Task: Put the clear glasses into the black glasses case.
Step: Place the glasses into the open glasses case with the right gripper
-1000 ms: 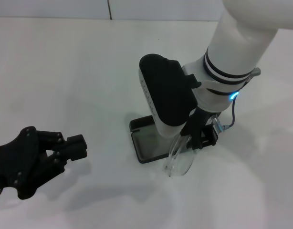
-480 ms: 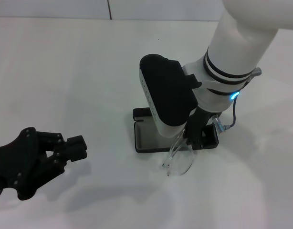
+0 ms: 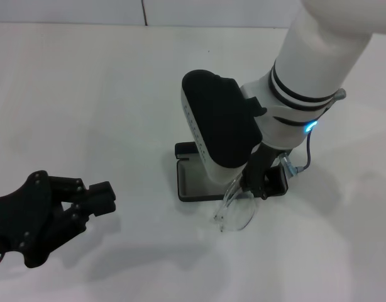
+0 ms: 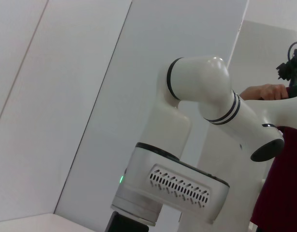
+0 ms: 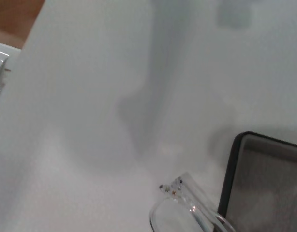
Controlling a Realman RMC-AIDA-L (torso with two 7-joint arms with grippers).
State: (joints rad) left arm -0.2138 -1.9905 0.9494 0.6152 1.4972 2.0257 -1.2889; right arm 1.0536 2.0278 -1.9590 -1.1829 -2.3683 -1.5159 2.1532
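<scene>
while the right gripper [image 3: 259,189] fingers close at the clear glasses [image 3: 237,211] just near of the open black glasses case [image 3: 196,182], insertion remains; left gripper [image 3: 95,196] idle, fingers pressed together.

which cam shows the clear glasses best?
Head view: the clear glasses show with lens and arm, right by the right pincer at the near edge of the open black glasses case. Right wrist view catches only a hinge end. Left wrist view: none.

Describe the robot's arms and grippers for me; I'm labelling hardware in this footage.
The right arm is glossy white with two black rings, a blue light, a grey cable and a black-and-white vented housing. The left gripper is matt black, angular, with visible screws.
</scene>
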